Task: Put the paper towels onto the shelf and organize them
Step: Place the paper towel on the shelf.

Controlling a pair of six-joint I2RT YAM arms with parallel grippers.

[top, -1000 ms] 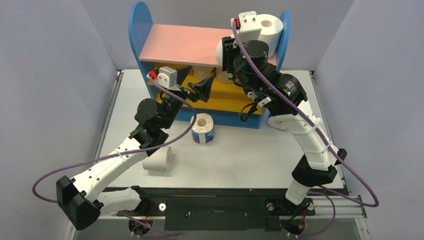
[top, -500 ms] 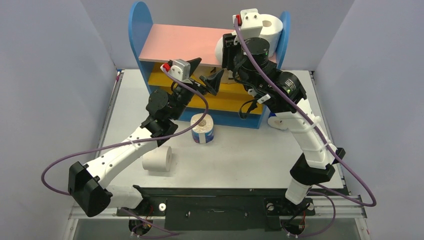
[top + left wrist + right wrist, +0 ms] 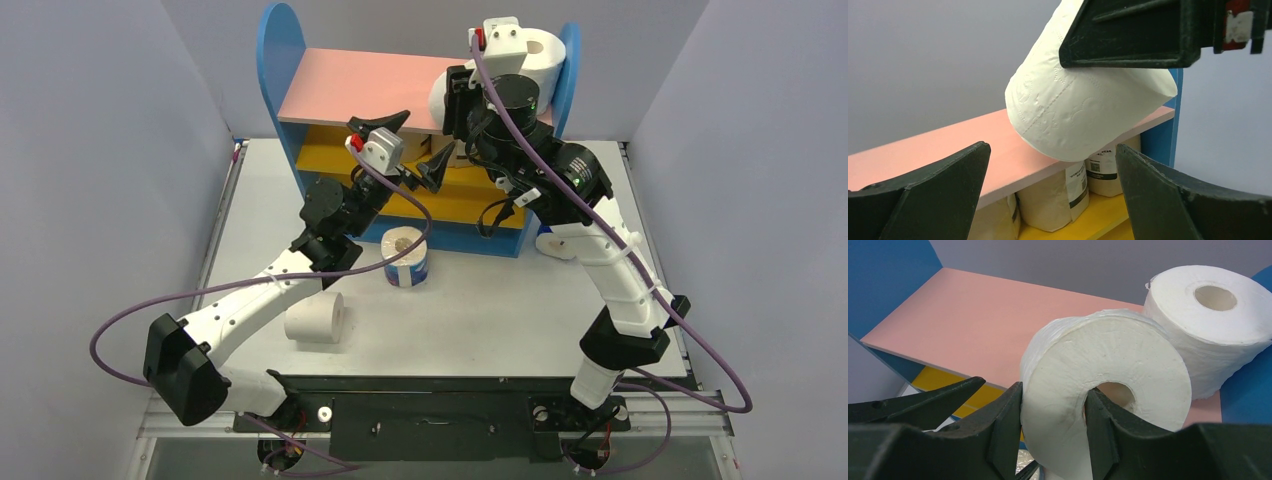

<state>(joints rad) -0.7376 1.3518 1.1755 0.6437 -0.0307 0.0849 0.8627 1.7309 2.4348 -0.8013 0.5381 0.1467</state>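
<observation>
At the upper right of the overhead view, the right gripper [image 3: 1053,390] is clamped on a plain white paper towel roll [image 3: 1108,370] at the front right of the pink top board [image 3: 350,90] of the blue-sided shelf unit [image 3: 280,60].
Since a second ago the left gripper [image 3: 410,147] has moved level along the pink board's front edge, its jaws spread wide and empty. The right arm has hardly shifted. Only the right wrist view shows one finger inside the roll's hollow core and the other outside its wall, with a second white roll [image 3: 1213,325] upright behind. The left wrist view shows the held roll tilted over the board's edge and tan-wrapped, dark-labelled rolls [image 3: 1068,195] beneath. Overhead, lower centre, a blue-and-white wrapped roll [image 3: 405,258] stands and another white roll [image 3: 315,318] lies on the grey table [image 3: 500,300].
</observation>
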